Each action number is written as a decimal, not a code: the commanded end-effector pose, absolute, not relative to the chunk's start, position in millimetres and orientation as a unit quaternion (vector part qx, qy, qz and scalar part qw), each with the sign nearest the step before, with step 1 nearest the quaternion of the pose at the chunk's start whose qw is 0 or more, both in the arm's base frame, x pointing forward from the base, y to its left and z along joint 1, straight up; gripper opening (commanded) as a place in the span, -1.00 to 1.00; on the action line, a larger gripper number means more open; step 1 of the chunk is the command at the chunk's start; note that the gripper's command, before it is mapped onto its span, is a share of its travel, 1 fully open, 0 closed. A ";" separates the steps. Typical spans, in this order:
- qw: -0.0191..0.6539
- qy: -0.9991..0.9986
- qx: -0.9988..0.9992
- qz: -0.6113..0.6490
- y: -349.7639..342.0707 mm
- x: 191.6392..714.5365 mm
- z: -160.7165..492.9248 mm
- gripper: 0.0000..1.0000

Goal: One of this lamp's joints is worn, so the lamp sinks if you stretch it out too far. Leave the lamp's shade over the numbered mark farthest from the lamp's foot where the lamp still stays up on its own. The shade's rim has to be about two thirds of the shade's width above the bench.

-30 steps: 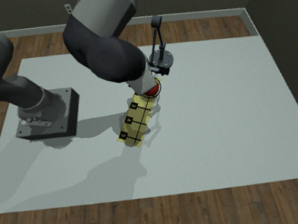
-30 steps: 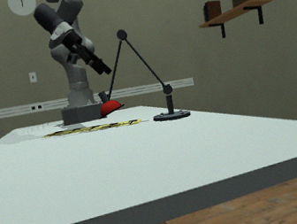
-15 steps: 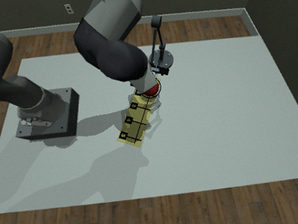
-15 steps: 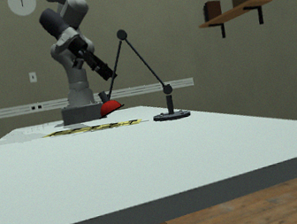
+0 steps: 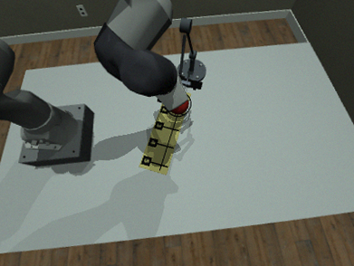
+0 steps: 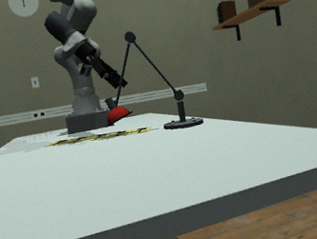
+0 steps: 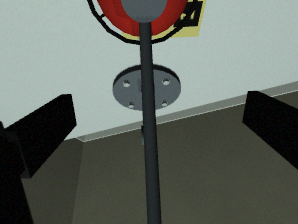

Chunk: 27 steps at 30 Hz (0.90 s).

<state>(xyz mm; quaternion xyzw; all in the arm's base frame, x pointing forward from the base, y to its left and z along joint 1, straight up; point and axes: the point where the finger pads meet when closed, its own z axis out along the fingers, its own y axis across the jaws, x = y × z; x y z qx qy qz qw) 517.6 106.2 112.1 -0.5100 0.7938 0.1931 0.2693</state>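
Top view shows, on the left, the dark square base block (image 5: pixel 83 113) that the grey robot arm (image 5: pixel 133 59) stands on, bolted to the pale grey bench top (image 5: pixel 271 132). Next, going right, comes the yellow paper strip with black number squares (image 5: pixel 159 143), lying flat and running from near us toward the lamp. The numbers on the squares are too small and blurry to read, and I see no other writing or brand names. At the far end of the strip hangs the round red lamp shade (image 5: pixel 185 106), low over about the second mark from the lamp's foot, so it looks like the lamp has not been stretched out yet. In my view the job is only starting: the shade must be pulled along the strip, tested for sinking, and left at the right height. The black two-finger gripper (image 7: pixel 150 120) has its fingers spread wide, one on each side of the thin dark lamp rod (image 7: pixel 149 140), not touching it and pinching nothing. Farthest right is the round dark metal lamp foot with screw holes (image 5: pixel 195 69), just past the strip's far end.
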 end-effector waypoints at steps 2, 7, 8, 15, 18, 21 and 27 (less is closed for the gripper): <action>0.275 0.790 -0.515 0.183 104.5 523.5 111.0 1.00; 0.277 0.790 -0.516 0.180 104.0 525.8 110.4 1.00; 0.277 0.790 -0.516 0.181 104.1 525.6 110.4 -0.80; 0.275 0.792 -0.513 0.184 104.6 524.1 110.6 -0.80; 0.274 0.792 -0.512 0.185 104.8 523.5 110.7 -0.80; 0.274 0.793 -0.511 0.187 105.0 522.8 110.7 -0.80; 0.274 0.793 -0.511 0.187 104.9 522.8 110.8 -0.80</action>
